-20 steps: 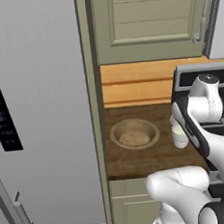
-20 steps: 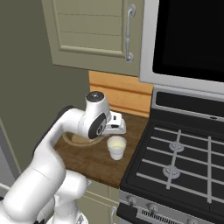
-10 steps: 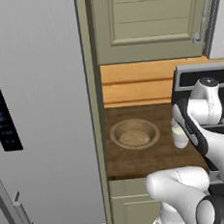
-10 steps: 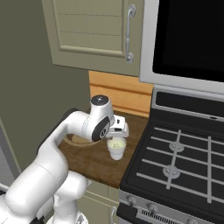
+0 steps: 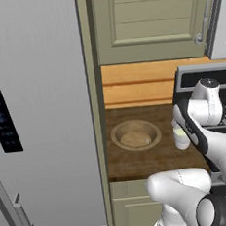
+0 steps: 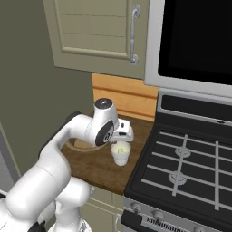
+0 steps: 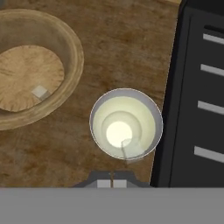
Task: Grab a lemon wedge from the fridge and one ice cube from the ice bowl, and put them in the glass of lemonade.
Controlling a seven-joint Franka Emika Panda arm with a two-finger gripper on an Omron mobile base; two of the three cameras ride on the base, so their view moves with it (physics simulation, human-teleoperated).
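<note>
Glass of lemonade (image 7: 126,124) — yellowish liquid, pale cube inside; ice bowl (image 7: 26,111) — one cube; gripper (image 7: 112,183) closed, empty.

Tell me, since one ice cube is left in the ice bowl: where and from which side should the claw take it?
Probably from straight above, pinching two opposite flat sides of the ice cube. It lies flat and alone on the floor of the ice bowl, whose raised rim blocks a sideways approach. The cube is small, so the shut claw needs only a narrow opening.
</note>
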